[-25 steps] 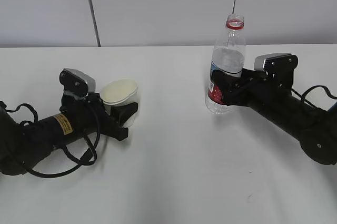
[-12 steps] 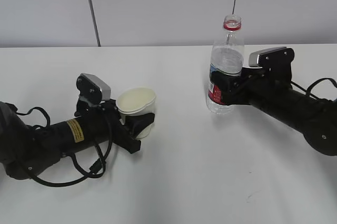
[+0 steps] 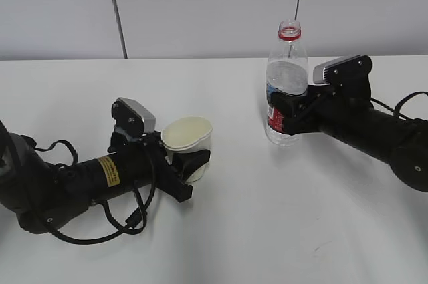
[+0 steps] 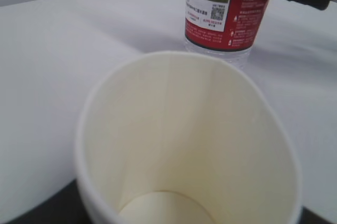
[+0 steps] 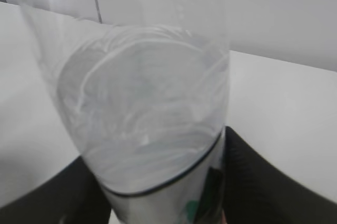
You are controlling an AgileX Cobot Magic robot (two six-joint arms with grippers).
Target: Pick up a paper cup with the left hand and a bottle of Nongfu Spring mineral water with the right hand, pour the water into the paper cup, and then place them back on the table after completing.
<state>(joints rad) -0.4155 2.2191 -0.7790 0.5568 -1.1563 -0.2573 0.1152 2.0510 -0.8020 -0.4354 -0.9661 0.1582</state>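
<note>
The empty white paper cup (image 3: pixel 189 138) is upright in my left gripper (image 3: pixel 191 161), which is shut on its lower wall, low over the white table (image 3: pixel 227 230). The cup fills the left wrist view (image 4: pixel 184 145) and hides the fingers. The open, capless Nongfu Spring bottle (image 3: pixel 287 87), with a red label and clear water inside, stands upright in my right gripper (image 3: pixel 289 114), which is shut on its label band. In the right wrist view the bottle (image 5: pixel 142 108) sits between the black fingers (image 5: pixel 263 182). Cup and bottle are about a hand's width apart.
A grey wall with a dark vertical seam (image 3: pixel 115 10) runs behind the table's far edge. Black cables (image 3: pixel 127 220) loop beside the left arm on the table. The bottle's base and label (image 4: pixel 224 16) show just beyond the cup in the left wrist view.
My left arm has carried the cup to the right and nearer, towards the bottle. My right gripper has kept the bottle in about the same place.
</note>
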